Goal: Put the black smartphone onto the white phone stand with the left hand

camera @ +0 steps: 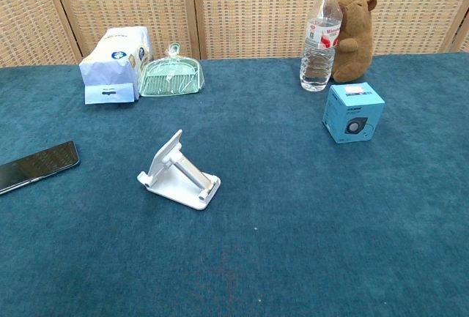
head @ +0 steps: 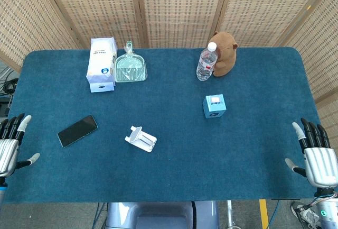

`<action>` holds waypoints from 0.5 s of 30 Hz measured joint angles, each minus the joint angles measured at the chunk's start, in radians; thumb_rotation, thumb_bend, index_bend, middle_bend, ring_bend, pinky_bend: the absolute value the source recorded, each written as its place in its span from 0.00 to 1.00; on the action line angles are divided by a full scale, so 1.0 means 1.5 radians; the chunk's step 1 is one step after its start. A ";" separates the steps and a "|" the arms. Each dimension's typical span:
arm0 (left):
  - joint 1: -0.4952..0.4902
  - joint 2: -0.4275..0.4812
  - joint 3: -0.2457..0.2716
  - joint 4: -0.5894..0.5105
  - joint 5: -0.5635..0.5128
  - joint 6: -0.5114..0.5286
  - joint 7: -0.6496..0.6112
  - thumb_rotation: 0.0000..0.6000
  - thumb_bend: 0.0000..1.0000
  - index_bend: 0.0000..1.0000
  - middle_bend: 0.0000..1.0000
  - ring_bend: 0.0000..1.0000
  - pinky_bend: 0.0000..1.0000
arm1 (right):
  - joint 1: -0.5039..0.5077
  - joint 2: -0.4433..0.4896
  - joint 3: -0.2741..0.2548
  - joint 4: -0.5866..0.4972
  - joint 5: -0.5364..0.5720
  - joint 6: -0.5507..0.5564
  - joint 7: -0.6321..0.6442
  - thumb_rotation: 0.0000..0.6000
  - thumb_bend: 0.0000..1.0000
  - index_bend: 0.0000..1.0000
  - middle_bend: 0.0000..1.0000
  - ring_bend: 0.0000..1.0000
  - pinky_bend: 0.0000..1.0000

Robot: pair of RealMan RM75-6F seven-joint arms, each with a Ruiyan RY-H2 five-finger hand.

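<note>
- The left hand (head: 10, 143) sits at the near left edge of the table, fingers spread and pointing up the table, thumb out to the side, holding nothing. Only the head view shows it.
- Just up and inward from that hand, the black smartphone (head: 77, 130) lies flat on the blue cloth, screen dark, set at a slant. It is apart from the hand, not touched.
- Beyond the phone toward the table's middle stands the white phone stand (camera: 179, 170), its back plate tilted up and its base flat on the cloth. Phone and stand are near each other with bare cloth between them.
- The right hand (head: 315, 152) rests at the near right edge, fingers likewise apart and empty, well apart from everything else.
- Further out, a small blue box (camera: 353, 112) stands right of centre; its front shows a round speaker-like picture, and the small print on it is too fine to read.
- At the far side, a clear water bottle (camera: 321, 39) with a white cap and a red-and-white label stands touching or just beside a brown plush animal (camera: 355, 28); the label's wording cannot be made out.
- At the far left, a white tissue pack (camera: 113, 64) with blue markings stands beside a pale green dustpan (camera: 171, 77); its print is unreadable.
- The blue table cloth (head: 174, 176) covers the whole top.
</note>
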 measured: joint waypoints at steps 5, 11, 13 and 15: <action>0.002 0.000 0.002 0.002 -0.001 0.000 -0.001 1.00 0.06 0.00 0.00 0.00 0.00 | 0.002 -0.001 -0.001 0.003 -0.001 -0.005 0.000 1.00 0.00 0.00 0.00 0.00 0.00; -0.002 0.004 0.003 0.001 -0.005 -0.013 -0.011 1.00 0.13 0.00 0.00 0.00 0.00 | 0.002 -0.005 -0.002 0.006 -0.002 -0.005 -0.005 1.00 0.00 0.00 0.00 0.00 0.00; -0.006 0.006 0.004 0.001 -0.010 -0.029 -0.014 1.00 0.21 0.00 0.00 0.00 0.00 | 0.001 -0.004 -0.001 0.006 -0.002 -0.003 -0.002 1.00 0.00 0.00 0.00 0.00 0.00; -0.014 0.010 0.004 0.000 -0.019 -0.054 -0.021 1.00 0.37 0.00 0.00 0.00 0.00 | 0.001 -0.003 0.000 0.005 -0.001 -0.002 0.003 1.00 0.00 0.00 0.00 0.00 0.00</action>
